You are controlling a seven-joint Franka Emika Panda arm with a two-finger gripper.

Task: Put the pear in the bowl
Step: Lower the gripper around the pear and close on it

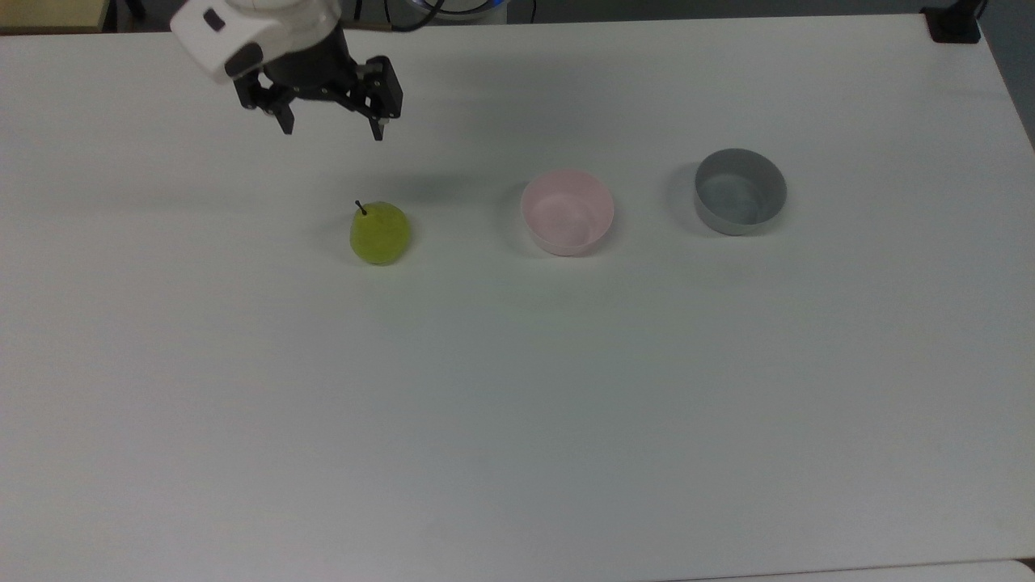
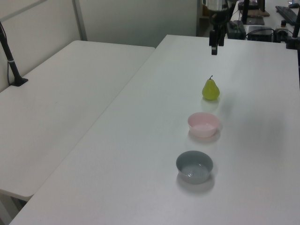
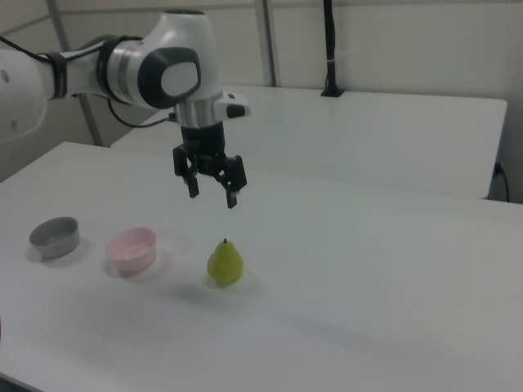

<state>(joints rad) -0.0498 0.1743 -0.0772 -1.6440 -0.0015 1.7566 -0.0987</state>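
Top view looking steeply down on the worktop (image 1: 517,404) from its near long edge, left view set high past one short end looking along its length, right view lower from the opposite side, all sharing the worktop's middle

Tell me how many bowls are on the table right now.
2. The pink bowl sits just to the top view's right of the pear; the grey bowl stands farther right, apart from it. Both are empty.
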